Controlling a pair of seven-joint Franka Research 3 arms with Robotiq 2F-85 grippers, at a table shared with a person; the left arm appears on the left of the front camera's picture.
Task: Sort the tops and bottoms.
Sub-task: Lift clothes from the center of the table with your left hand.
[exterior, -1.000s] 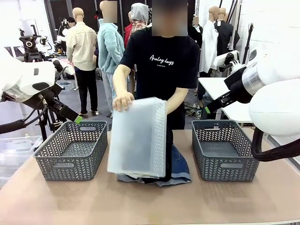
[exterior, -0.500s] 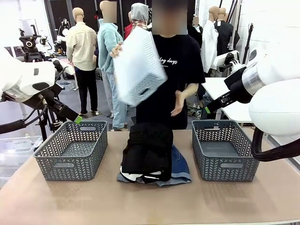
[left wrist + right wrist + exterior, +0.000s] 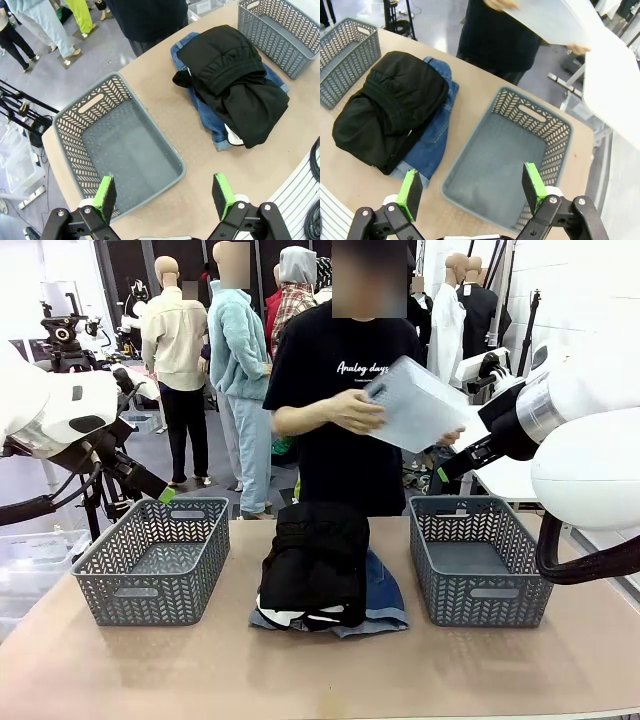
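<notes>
Both the left tool [image 3: 163, 194] and right tool [image 3: 472, 186] hung wide open and empty above the desk [image 3: 320, 675]. The tops [image 3: 315, 555] lay heaped on the bottoms [image 3: 388, 592] between two grey baskets [image 3: 150, 580]; a deep pinch might drag denim along. The person's white bin [image 3: 420, 405] hovered near the right arm

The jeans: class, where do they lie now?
In the front view, the jeans lie mid-table between the left basket and the right basket, under the black tops.
</notes>
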